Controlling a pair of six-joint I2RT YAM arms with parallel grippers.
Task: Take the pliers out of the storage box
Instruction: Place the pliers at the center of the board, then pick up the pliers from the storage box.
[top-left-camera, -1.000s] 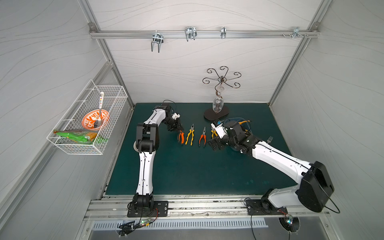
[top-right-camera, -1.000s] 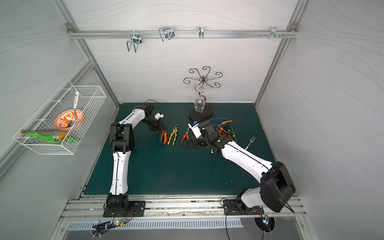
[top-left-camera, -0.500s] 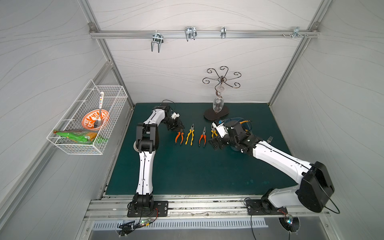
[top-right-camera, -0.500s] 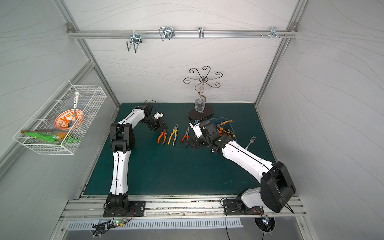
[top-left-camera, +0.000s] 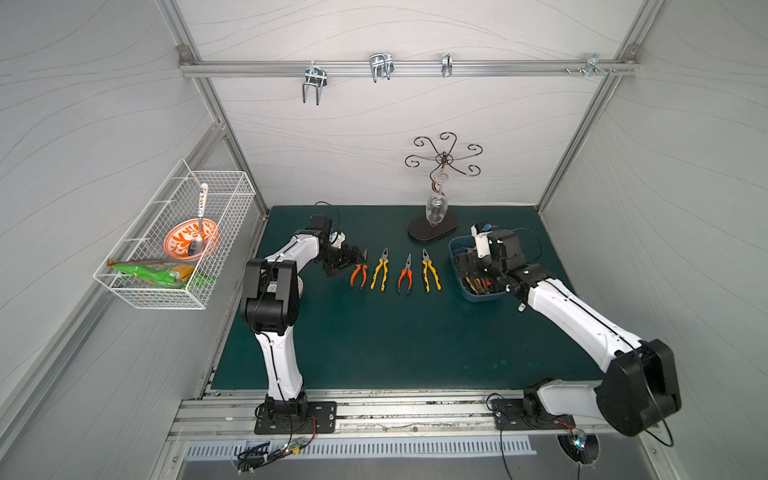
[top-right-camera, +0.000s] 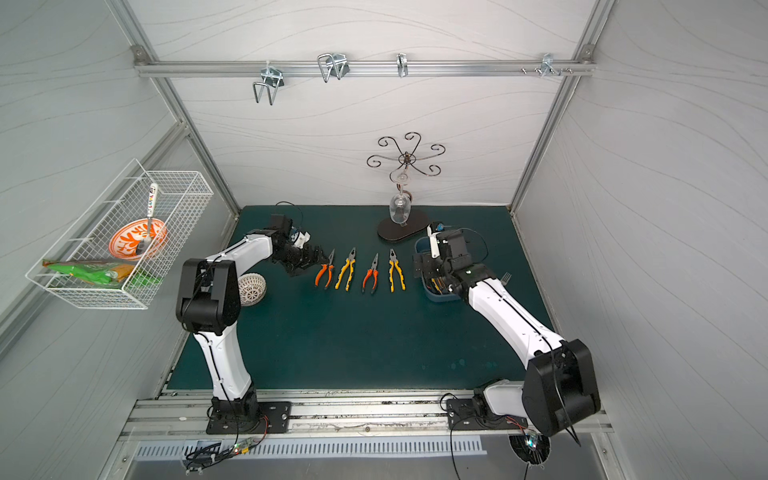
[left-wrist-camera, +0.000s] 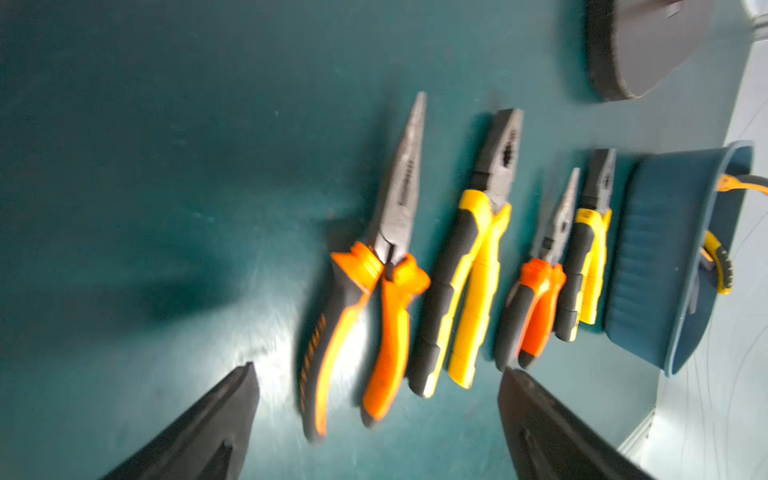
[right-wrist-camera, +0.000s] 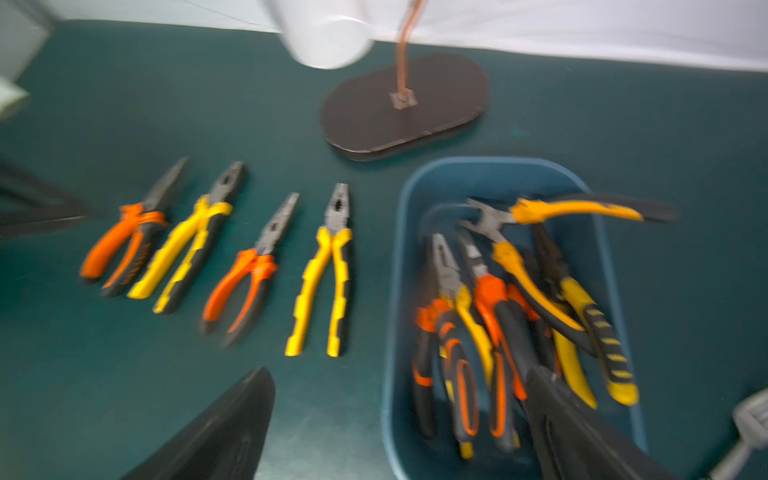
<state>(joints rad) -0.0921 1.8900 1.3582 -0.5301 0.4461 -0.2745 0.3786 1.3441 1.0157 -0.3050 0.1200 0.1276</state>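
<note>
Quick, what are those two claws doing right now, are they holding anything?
Left gripper: open, holding nothing.
Right gripper: open, holding nothing, over the blue storage box.

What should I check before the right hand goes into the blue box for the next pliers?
1. The left hand is open and holds nothing: ok.
2. The right hand is open over the storage box: ok.
3. The four pliers lie in a row on the mat, apart from the box: ok.
4. Box emptied: not ok, a pile of pliers lies inside.
5. One pliers lies free of the rest: cannot tell, they overlap and the wrist view is blurred.
</note>
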